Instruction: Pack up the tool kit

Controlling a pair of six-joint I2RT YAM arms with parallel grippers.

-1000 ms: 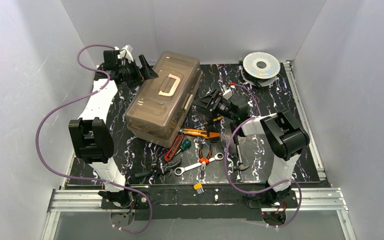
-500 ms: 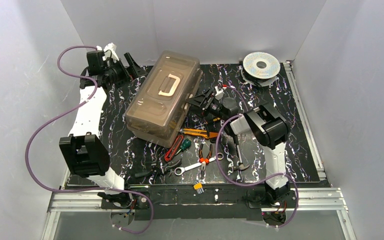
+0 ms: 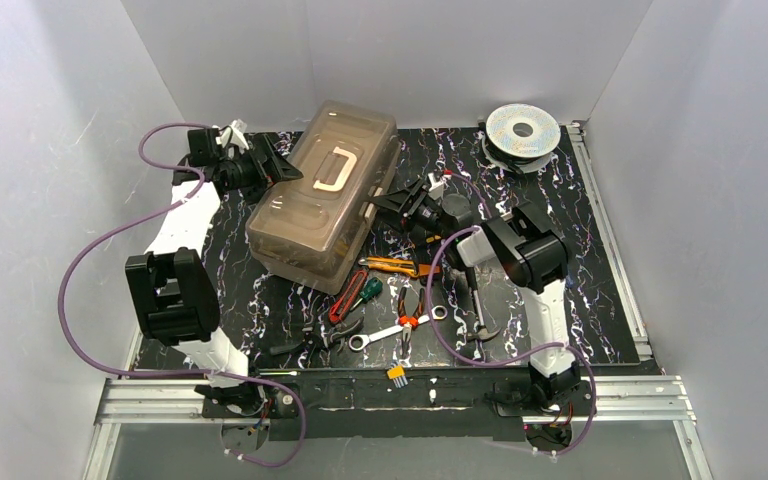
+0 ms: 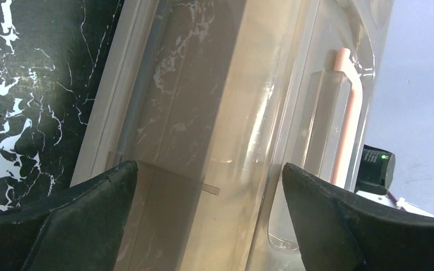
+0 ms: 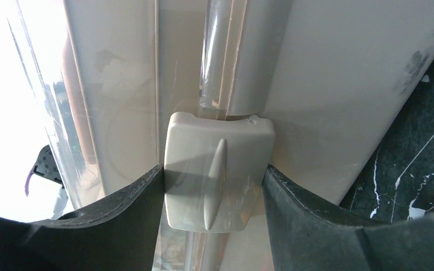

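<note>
As the right gripper point(image 5: 215, 183) narrows from its wider spread, its two black fingers point(image 5: 118, 220) come to press on either side of the beige latch point(image 5: 220, 169) of the tan toolbox point(image 3: 310, 225), pinching it. A moment ago this claw hung just short of that wall.

Across the box from it, the left gripper point(image 4: 209, 175) has swung back in. It stands spread wide and holds nothing, its jaws straddling the far edge of the smoky lid point(image 4: 203, 101), with the beige handle point(image 4: 347, 107) just beyond. The box has nudged slightly toward the left claw.

Nearer the bases than the right claw, the yellow knife point(image 3: 395, 266) and a wrench point(image 3: 385, 333) lie on the marbled mat point(image 3: 580, 230), outside the box. I judge this to be the unlatching step, since the lid is shut and nothing is packed yet.
</note>
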